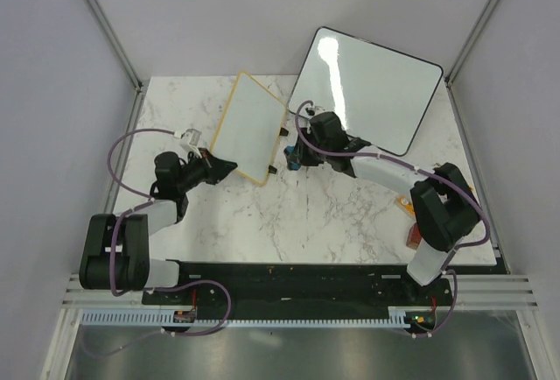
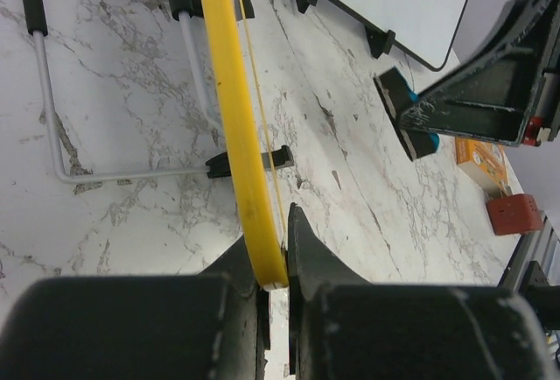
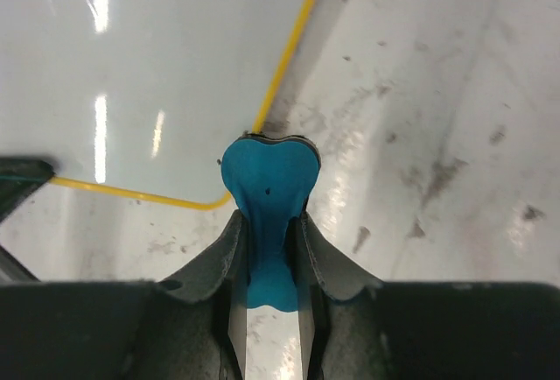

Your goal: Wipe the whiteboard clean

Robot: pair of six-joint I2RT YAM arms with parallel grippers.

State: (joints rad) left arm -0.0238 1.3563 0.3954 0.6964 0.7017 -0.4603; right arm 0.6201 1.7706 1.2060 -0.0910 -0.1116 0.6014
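Edgewise, whiteboard (image 2: 232, 91) sits between left jaws.

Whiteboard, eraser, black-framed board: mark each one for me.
whiteboard (image 1: 248, 128), top external view, middle of its white face.
eraser (image 3: 267, 179), right wrist view, its rounded blue end.
black-framed board (image 1: 367, 87), top external view, glossy centre.

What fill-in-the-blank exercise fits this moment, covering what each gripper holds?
1. The left gripper is shut on the whiteboard at its ____ frame.
2. The right gripper clamps a ____ eraser near the whiteboard's corner.
3. The larger board beyond the right arm has a ____ frame.

Missing words: yellow; blue; black.
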